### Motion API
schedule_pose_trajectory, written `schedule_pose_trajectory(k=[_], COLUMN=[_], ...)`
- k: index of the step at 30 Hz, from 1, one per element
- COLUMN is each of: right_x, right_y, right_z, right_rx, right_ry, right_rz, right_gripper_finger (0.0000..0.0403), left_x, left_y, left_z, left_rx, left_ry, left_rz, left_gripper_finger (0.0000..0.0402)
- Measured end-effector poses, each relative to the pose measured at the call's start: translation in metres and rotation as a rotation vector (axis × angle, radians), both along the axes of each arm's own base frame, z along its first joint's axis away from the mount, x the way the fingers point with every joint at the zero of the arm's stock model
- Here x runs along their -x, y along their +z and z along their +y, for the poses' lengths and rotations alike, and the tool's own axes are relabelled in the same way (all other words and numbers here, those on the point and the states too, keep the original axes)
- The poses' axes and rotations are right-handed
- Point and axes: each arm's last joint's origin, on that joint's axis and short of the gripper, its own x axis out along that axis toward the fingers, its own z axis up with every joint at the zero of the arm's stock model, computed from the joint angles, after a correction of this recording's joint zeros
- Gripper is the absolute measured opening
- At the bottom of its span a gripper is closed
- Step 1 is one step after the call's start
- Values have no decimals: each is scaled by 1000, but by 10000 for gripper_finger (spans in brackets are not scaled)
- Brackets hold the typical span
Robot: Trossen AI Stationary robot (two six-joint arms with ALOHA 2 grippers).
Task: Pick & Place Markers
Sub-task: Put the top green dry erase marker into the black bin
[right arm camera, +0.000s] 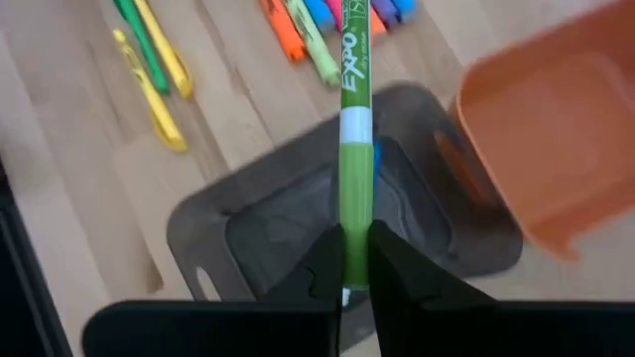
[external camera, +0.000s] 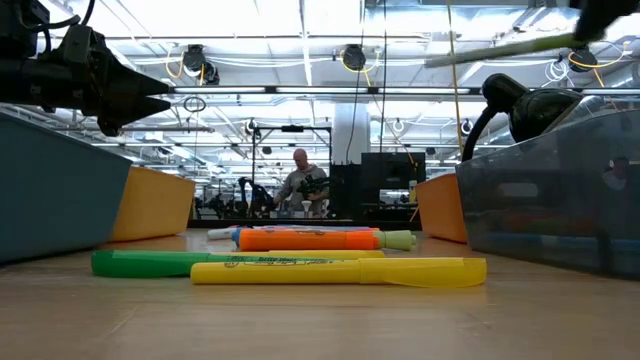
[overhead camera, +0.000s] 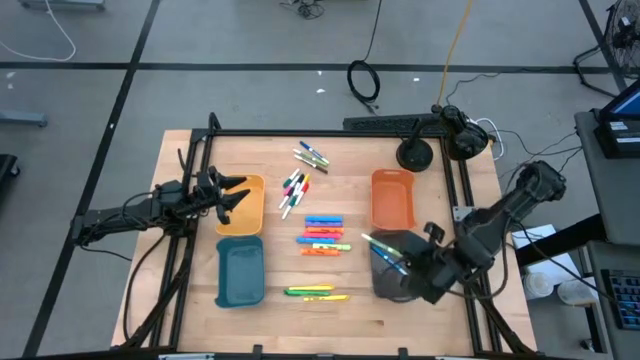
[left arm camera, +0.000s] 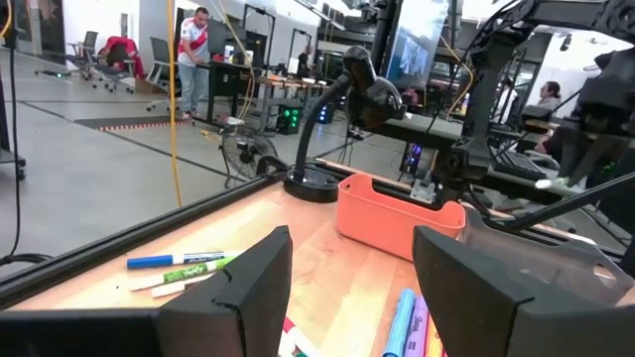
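Sitting on wood table [overhead camera: 340,300]: yellow tray [overhead camera: 243,205], teal tray [overhead camera: 240,272], orange tray [overhead camera: 392,198], grey tray [overhead camera: 393,268]; black desk lamp [overhead camera: 416,152] standing at far edge.

Green marker [right arm camera: 355,129] with white band and white lettering, pinched in black right gripper [right arm camera: 355,260]. Below it, dark grey tray [right arm camera: 258,233], bit of blue inside. Orange tray [overhead camera: 392,199] alongside. Yellow tray [overhead camera: 243,206] and teal tray [overhead camera: 240,272] on other side of table. Pale wood table [overhead camera: 300,320], black frame. Middle row of highlighters [overhead camera: 322,234]: blue, pink, orange, pale green. Near front edge, green and yellow highlighters [overhead camera: 316,292]. White pens [overhead camera: 294,190] with mixed coloured caps. Black left gripper [overhead camera: 228,192]. Black desk lamp [overhead camera: 414,153].
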Motion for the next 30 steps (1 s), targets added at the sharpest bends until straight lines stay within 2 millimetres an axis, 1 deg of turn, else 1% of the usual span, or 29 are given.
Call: schedule_pose_trajectory(k=[5,8,12,16,20,30], right_x=[14,20,25,26,25,23], right_y=[-8,-14,-25,-33,-38,-39], right_z=[8,12,13,12,15,17], right_rx=[-55,-102,-124,-136,-198,-233], right_ry=[-86,-131,-195,-240,-247,-282], right_rz=[48,83,119,129,141,119], right_gripper_finger=[16,16,16,16,16,17], left_x=[0,0,0,0,0,0], left_y=[0,0,0,0,0,0], left_z=[0,0,0,0,0,0], left_rx=[0,0,0,0,0,0], left_ry=[0,0,0,0,0,0], left_rz=[0,0,0,0,0,0], left_gripper_finger=[214,214,214,214,214,214])
